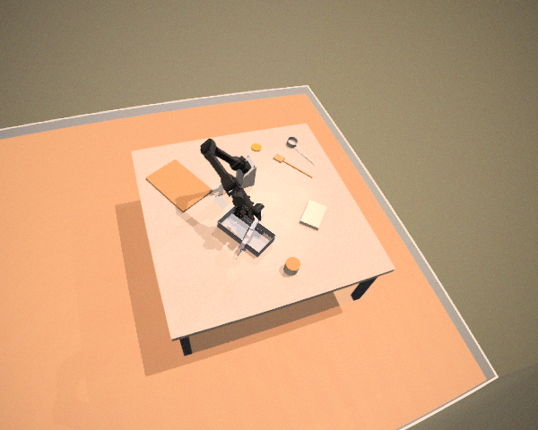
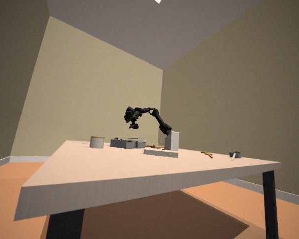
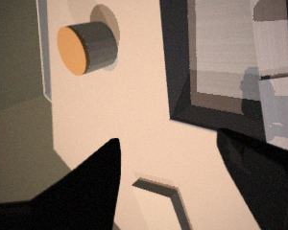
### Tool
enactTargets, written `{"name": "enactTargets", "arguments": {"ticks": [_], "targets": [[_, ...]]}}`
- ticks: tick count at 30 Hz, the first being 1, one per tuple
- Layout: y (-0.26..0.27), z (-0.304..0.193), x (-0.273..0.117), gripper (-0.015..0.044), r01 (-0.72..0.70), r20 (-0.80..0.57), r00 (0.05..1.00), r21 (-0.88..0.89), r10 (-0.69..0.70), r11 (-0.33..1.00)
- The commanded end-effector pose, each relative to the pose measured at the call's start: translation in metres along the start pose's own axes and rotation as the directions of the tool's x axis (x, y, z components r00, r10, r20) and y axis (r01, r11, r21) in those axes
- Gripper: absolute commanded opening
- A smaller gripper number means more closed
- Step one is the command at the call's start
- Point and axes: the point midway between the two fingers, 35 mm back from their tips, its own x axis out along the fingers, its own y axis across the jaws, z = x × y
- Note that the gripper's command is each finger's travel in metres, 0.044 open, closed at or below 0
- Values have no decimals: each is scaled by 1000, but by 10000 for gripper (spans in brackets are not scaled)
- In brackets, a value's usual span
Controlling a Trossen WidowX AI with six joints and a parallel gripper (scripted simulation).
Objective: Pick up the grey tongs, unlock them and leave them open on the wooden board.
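Observation:
The grey tongs point(image 1: 247, 236) point(image 3: 277, 107) lie across the dark roasting tin point(image 1: 266, 245) point(image 2: 118, 144) point(image 3: 175, 72). Their two arms look closed together; the lock is too small to make out. The wooden board point(image 1: 174, 183) lies flat at the table's left side, away from the tin. My gripper point(image 2: 133, 126) point(image 3: 168, 141) is open and empty, above the tin area and clear of the tongs. In the wrist view the tongs are at the right edge, beyond the right finger, partly out of frame. In the top view the arm hides part of the tin.
A grey jar with an orange lid point(image 1: 292, 264) point(image 2: 96, 143) point(image 3: 101, 46) stands beyond the tin. A cream block point(image 1: 313, 214) point(image 3: 156, 206) lies to its right in the top view. A yellow disc point(image 1: 256, 147), a wooden spatula point(image 1: 279, 158) and a strainer point(image 1: 295, 147) lie towards the far edge.

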Motion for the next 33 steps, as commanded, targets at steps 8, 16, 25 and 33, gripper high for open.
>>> {"name": "enactTargets", "arguments": {"ticks": [8, 16, 25, 33], "targets": [[-74, 42, 33, 260, 233, 79, 970, -20, -230, 972], [-74, 42, 37, 260, 233, 79, 970, -20, -230, 972], [-76, 44, 51, 260, 232, 80, 970, -20, -230, 972], [-79, 46, 64, 260, 232, 80, 970, -20, -230, 972]]}}
